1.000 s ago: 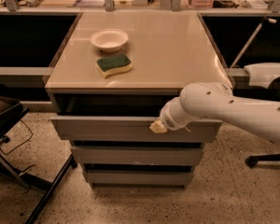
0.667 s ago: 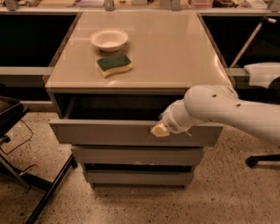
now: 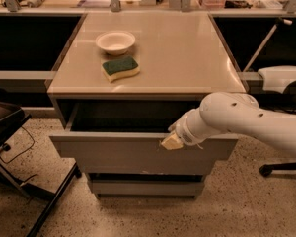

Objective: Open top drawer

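Observation:
The top drawer (image 3: 123, 152) is a wide grey handleless drawer, pulled well out of the cabinet, its dark inside showing behind the front panel. My gripper (image 3: 171, 141) sits at the upper edge of that front panel, right of centre, its pale tip over the rim. The white arm (image 3: 241, 120) reaches in from the right. A second grey drawer front (image 3: 145, 186) shows below, pushed in.
The cabinet's beige top (image 3: 177, 53) carries a white bowl (image 3: 115, 41) and a green-and-yellow sponge (image 3: 120, 68). A dark chair frame (image 3: 19, 181) stands at the left. A white machine (image 3: 283, 78) and a chair base (image 3: 281, 168) stand at the right.
The top drawer has slid further out towards the camera, with my gripper moving along at its front edge. The bowl and sponge have not moved.

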`<state>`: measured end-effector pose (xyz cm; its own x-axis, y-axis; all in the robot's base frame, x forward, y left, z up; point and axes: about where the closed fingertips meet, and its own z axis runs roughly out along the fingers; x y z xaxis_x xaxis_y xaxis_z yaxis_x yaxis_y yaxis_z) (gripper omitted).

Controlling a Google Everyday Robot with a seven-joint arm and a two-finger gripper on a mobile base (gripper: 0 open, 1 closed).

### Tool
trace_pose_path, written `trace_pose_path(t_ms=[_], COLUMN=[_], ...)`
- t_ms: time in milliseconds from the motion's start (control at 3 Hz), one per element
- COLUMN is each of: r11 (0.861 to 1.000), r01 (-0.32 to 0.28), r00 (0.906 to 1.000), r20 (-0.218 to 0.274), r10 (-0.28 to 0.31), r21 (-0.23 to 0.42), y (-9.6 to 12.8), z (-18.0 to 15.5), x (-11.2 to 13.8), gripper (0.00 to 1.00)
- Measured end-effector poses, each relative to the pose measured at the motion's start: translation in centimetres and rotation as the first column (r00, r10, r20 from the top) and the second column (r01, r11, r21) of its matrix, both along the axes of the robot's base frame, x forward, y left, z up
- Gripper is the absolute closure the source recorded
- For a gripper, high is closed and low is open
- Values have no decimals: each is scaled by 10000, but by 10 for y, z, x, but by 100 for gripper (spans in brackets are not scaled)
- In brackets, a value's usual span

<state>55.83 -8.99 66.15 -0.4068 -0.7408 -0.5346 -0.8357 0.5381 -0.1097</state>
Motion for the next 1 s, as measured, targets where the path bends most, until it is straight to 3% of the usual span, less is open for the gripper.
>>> trace_pose_path(t_ms=[1000], r11=[9999], r01=[-99], r00=[9999], r20=[-125], r10=[99], r21=[-23], y=[-8], z=[5], x=[-16], gripper=[100])
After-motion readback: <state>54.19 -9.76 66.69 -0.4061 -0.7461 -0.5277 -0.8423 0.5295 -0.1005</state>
